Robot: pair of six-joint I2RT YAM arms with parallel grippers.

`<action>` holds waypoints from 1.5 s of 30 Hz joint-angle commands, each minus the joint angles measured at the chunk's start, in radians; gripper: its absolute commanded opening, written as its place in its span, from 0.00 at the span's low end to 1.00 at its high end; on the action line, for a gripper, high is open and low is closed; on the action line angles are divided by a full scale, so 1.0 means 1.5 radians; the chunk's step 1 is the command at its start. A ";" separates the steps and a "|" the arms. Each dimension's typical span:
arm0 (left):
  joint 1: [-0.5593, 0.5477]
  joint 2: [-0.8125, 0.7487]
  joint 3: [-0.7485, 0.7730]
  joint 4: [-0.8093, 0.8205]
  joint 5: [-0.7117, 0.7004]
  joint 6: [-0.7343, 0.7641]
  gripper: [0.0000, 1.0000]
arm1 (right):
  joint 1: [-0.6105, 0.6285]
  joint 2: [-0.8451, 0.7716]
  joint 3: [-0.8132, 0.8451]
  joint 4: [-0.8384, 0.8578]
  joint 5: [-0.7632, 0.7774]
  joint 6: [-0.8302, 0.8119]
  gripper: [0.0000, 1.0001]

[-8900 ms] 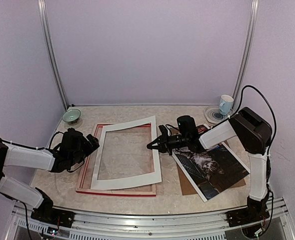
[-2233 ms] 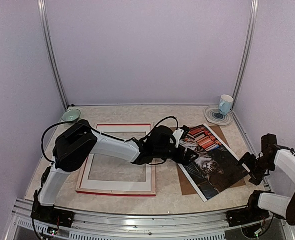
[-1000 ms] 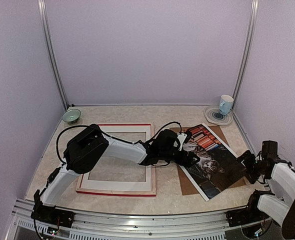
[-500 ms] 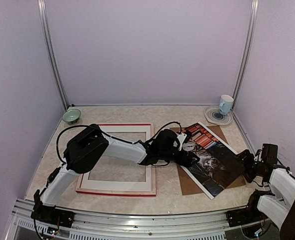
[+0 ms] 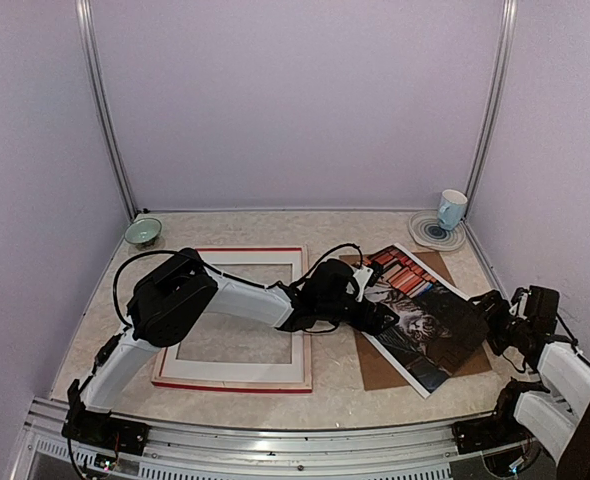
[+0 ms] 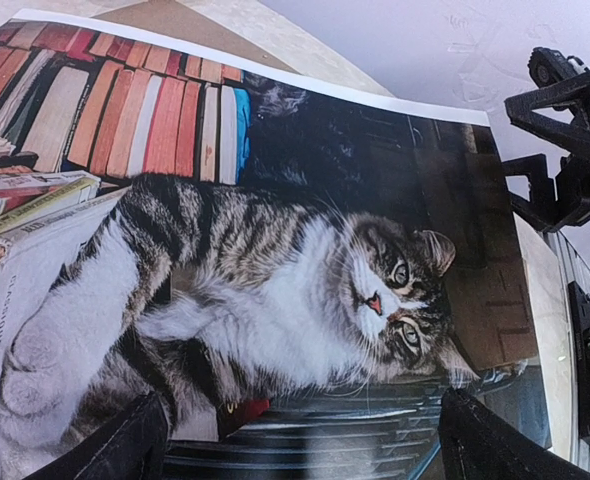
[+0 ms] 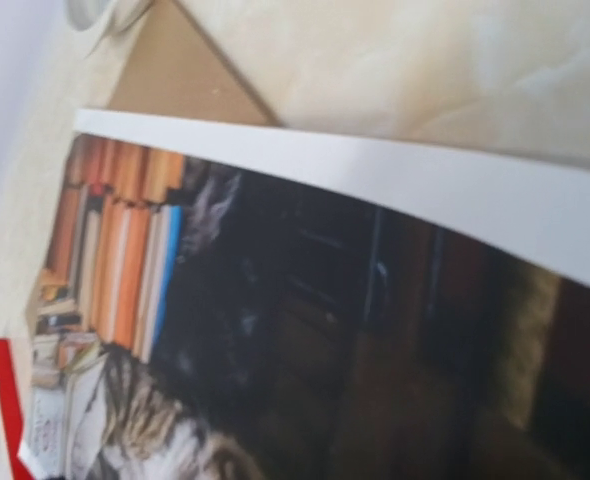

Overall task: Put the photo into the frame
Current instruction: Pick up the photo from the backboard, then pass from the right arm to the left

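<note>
The photo point(image 5: 430, 325) lies on the right half of the counter point(image 5: 275, 225), over a brown board point(image 5: 375, 372). Its long axis slants from the far middle toward the near right corner, with the book end farthest away. It shows a grey tabby on colourful stacked books, dark behind, with a white border. The left gripper point(image 6: 305, 425) spreads wide over it. The right gripper point(image 5: 492, 320) gapes at its right edge.

The photo point(image 6: 275, 280) shows a grey striped tabby, orange and red books, a dark background and a white border; the frame point(image 5: 225, 386) is red-edged.
</note>
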 commanded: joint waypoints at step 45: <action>-0.023 -0.307 -0.367 0.204 -0.212 0.407 0.99 | 0.002 0.033 0.078 -0.018 -0.208 0.138 0.00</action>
